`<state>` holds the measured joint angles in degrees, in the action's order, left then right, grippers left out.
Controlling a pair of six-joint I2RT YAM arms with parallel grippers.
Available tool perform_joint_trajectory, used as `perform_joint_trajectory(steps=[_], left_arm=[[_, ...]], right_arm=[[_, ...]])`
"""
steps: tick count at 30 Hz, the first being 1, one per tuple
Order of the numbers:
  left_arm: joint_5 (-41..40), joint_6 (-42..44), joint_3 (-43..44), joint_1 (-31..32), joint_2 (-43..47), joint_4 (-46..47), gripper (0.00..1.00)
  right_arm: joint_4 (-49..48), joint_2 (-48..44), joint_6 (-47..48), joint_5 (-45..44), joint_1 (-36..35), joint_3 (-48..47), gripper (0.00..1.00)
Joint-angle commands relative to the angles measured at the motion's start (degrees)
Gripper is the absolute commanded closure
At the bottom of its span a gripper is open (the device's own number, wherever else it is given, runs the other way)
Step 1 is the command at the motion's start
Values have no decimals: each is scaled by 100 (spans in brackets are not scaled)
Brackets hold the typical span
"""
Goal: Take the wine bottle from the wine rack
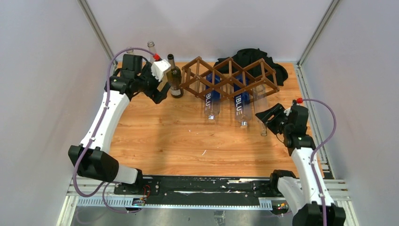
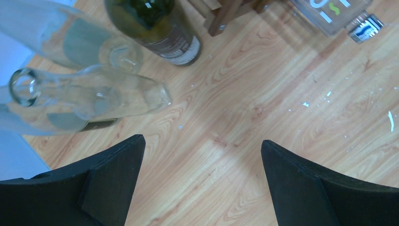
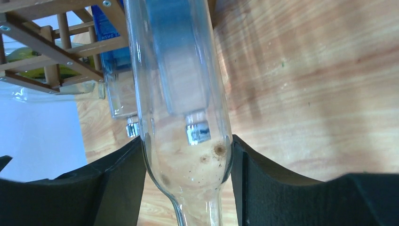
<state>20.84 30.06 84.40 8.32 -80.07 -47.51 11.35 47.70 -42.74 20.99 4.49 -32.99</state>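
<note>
clamping wine bottle (image 3: pixel 179 70), right gripper (image 3: pixel 184 157)

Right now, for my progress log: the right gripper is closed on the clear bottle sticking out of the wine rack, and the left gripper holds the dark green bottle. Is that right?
Not quite. The left gripper is open and holds nothing; the left wrist view shows the dark green bottle standing beyond it. The right gripper is indeed closed on the clear bottle in the wine rack.

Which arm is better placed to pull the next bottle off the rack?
Right. The right fingers clasp the clear bottle lying in the wine rack; the left fingers hang open by the standing bottles, off the rack.
</note>
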Motion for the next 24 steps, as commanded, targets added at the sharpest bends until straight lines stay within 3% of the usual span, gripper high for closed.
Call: perform_joint_trajectory(steps=[1, 12, 20, 24], left_arm=[[-363, 194, 102, 344, -11, -204, 2], [-636, 470, -32, 878, 7, -242, 1], [-566, 665, -158, 986, 150, -259, 1], [-135, 981, -403, 995, 405, -259, 1]], right_arm=[[777, -774, -298, 80, -98, 59, 100], [2064, -1983, -463, 371, -98, -224, 100], [1800, -1824, -558, 1004, -155, -824, 100], [1532, -1530, -593, 1410, -396, -972, 100]])
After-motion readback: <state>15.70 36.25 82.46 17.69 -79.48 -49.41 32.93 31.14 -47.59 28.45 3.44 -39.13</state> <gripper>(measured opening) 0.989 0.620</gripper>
